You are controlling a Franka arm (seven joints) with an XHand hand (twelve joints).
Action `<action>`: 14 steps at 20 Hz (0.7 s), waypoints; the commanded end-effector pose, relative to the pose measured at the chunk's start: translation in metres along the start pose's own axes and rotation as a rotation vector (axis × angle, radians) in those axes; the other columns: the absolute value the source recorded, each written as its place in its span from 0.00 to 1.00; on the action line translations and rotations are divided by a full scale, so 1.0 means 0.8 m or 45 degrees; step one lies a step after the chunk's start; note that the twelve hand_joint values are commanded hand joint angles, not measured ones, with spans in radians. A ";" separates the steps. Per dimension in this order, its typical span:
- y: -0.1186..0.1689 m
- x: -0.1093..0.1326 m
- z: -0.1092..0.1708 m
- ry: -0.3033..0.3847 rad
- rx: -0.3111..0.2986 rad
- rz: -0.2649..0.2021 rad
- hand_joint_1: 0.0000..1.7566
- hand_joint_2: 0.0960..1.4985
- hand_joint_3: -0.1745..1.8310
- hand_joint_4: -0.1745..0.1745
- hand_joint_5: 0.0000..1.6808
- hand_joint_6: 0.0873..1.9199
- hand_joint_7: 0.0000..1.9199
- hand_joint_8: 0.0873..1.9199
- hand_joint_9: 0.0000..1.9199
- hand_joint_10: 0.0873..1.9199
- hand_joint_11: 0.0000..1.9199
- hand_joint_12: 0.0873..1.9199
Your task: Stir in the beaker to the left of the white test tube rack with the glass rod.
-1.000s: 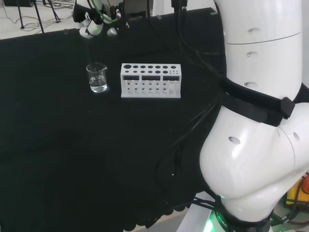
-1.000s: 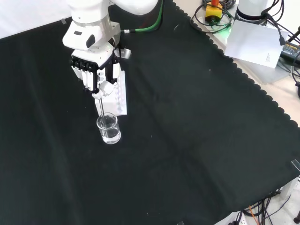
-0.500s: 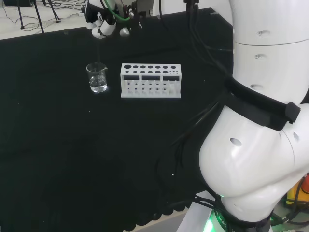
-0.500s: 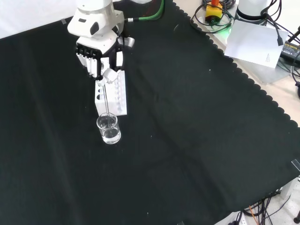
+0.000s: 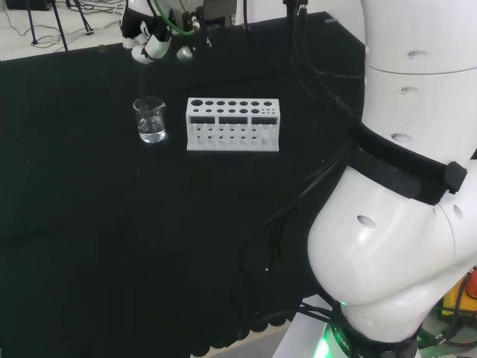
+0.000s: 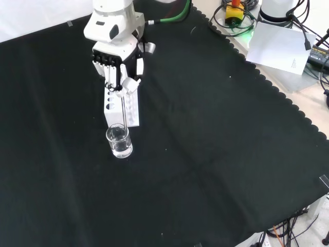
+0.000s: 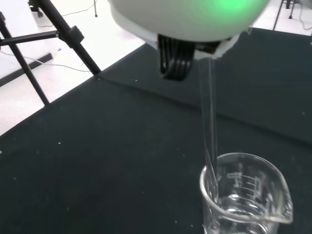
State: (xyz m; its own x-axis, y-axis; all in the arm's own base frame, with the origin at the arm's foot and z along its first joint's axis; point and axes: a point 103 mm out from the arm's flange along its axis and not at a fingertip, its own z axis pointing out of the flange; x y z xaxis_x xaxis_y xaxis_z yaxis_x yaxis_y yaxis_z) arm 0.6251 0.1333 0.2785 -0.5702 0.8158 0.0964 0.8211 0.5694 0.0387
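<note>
Black cloth covers the worktop (image 6: 216, 154) across all views, its scalloped edge running down the right side of the front view. At the upper left of the front view the hand (image 6: 119, 69) hangs over the white test tube rack (image 6: 121, 107), fingers curled and clamped on the glass rod (image 6: 124, 110). The rod's long axis is close to vertical, with a slight lean; its upper end sits in the fingers and its lower end points down at the rim of the beaker (image 6: 119, 142), which stands just below the rack in this view.

Head view: the beaker (image 5: 150, 119) stands just left of the rack (image 5: 232, 124), the two apart, at the upper left of the frame. The hand (image 5: 149, 41) shows at the top edge above the beaker, and the arm's white links (image 5: 402, 209) occupy the right side.

Wrist view: the rod (image 7: 209, 117) appears close up, descending from the blurred white part of the hand (image 7: 190, 19) and meeting the beaker (image 7: 246, 200) at the inner side of its rim. Clear liquid lies low in the beaker, printed graduations mark its wall and a pour spout shows on its lip. Whether the rod's tip reaches the liquid cannot be told. A black tripod (image 7: 53, 34) stands on the pale floor beyond the cloth.
</note>
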 end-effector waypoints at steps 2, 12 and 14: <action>0.038 0.001 0.017 -0.032 -0.015 -0.081 0.76 0.35 0.49 0.00 0.72 0.27 0.70 0.44 0.98 0.18 0.91 0.37; 0.012 -0.052 -0.009 -0.031 -0.071 -0.007 0.76 0.35 0.49 0.00 0.72 0.27 0.70 0.44 0.98 0.18 0.91 0.37; 0.003 -0.057 -0.012 -0.028 -0.069 -0.001 0.76 0.35 0.49 0.00 0.72 0.27 0.70 0.44 0.98 0.18 0.91 0.37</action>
State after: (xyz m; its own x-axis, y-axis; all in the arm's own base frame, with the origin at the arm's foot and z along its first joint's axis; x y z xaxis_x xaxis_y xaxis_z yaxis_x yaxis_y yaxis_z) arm 0.6573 0.1152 0.2788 -0.5874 0.8066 0.0656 0.8087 0.5820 0.0848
